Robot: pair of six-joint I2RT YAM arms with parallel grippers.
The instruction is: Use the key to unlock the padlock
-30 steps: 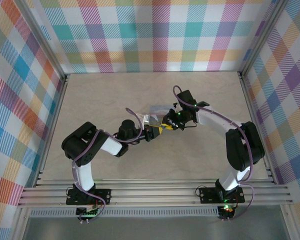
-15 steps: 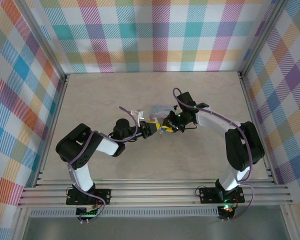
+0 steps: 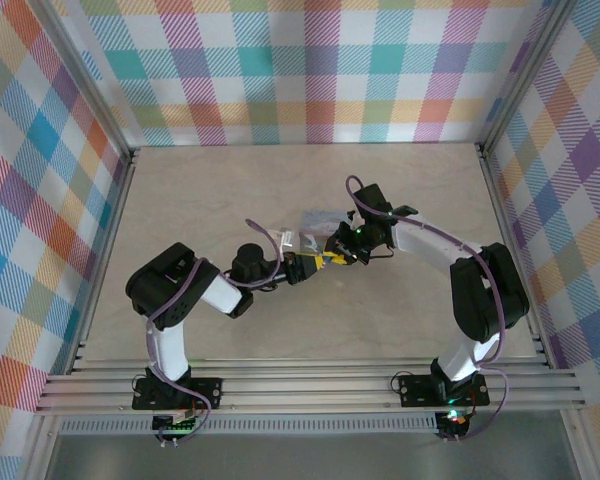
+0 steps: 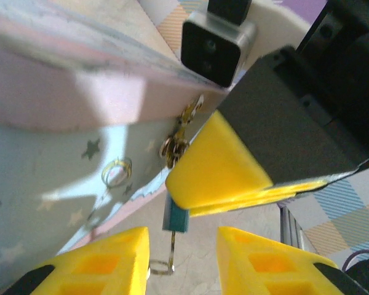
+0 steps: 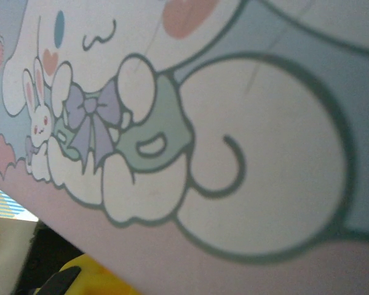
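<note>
The tiny blue padlock [image 4: 175,219] hangs off the latch at the edge of the pale blue cartoon tin [image 4: 55,178]. A thin metal key [image 4: 172,246] with a small ring [image 4: 162,267] sticks down from its underside. My left gripper [image 4: 181,239] is open, its yellow fingers [image 4: 98,261] either side of the key, the ring against the left one. My right gripper [image 4: 178,193] comes in from the right, fingers pressed together at the padlock's top. In the top view both grippers [image 3: 315,262] [image 3: 336,250] meet beside the tin [image 3: 315,218]. The right wrist view shows mostly the tin's lid [image 5: 190,123].
The right arm's black body and its wrist camera [image 4: 216,46] crowd close above my left fingers. The tin is held tilted above the beige table [image 3: 200,190], between the two arms. Plaid walls and metal rails [image 3: 310,385] ring the table.
The left arm drew back a little, then stretched out toward the tin again; its gripper stays at the padlock. The right arm and the tin have barely moved.
</note>
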